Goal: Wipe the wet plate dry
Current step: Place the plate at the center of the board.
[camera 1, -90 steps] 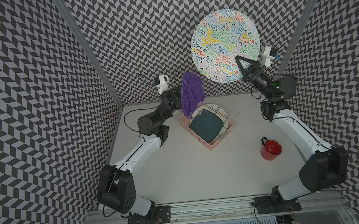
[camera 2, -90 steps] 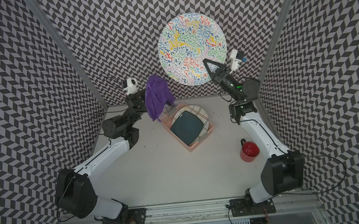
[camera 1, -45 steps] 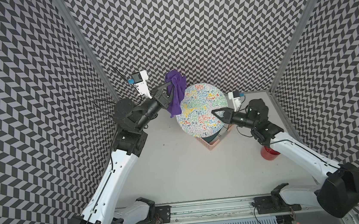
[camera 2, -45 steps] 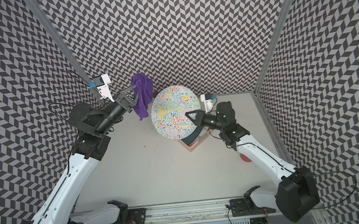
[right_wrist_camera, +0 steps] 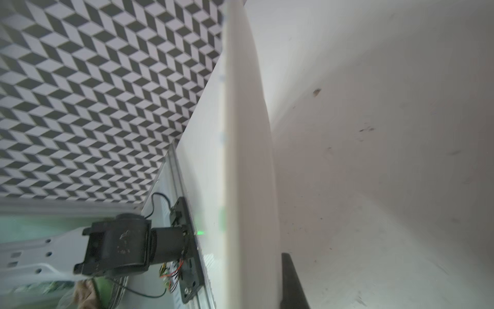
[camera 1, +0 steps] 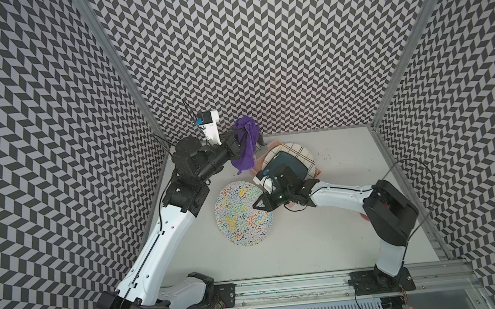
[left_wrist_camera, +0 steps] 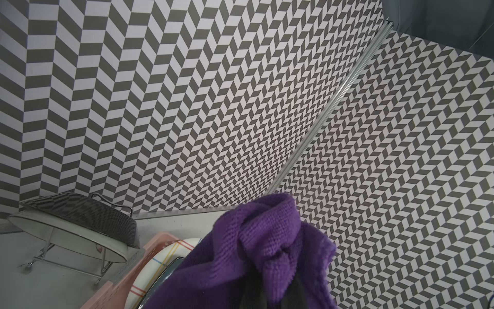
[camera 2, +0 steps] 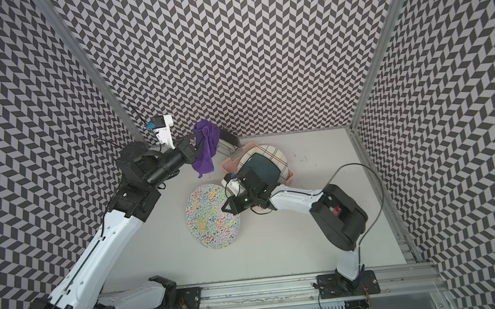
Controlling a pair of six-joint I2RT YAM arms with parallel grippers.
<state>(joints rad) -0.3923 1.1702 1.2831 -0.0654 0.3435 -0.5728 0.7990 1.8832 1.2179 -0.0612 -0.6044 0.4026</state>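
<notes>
Plate (camera 1: 243, 213) — the one covered in coloured squiggles — is out over the worktop (camera 1: 325, 231) in front of the dish rack (camera 2: 228, 164). It is tilted face-up and pinched at its rim by my right gripper (camera 1: 259, 205). From my right wrist the plate (right_wrist_camera: 248, 160) shows edge-on, and I cannot tell whether its low rim touches down. My left gripper (camera 1: 236, 140) is pressed together on the purple cloth (camera 1: 247, 149), raised near the back wall and well apart from the plate.

To wipe well, I judge I should lay a broad fold flat on the face and sweep from the centre out to the rim. The pressure should be firm enough to lift water, yet gentle enough not to lever the plate out of a single-point pinch.
</notes>
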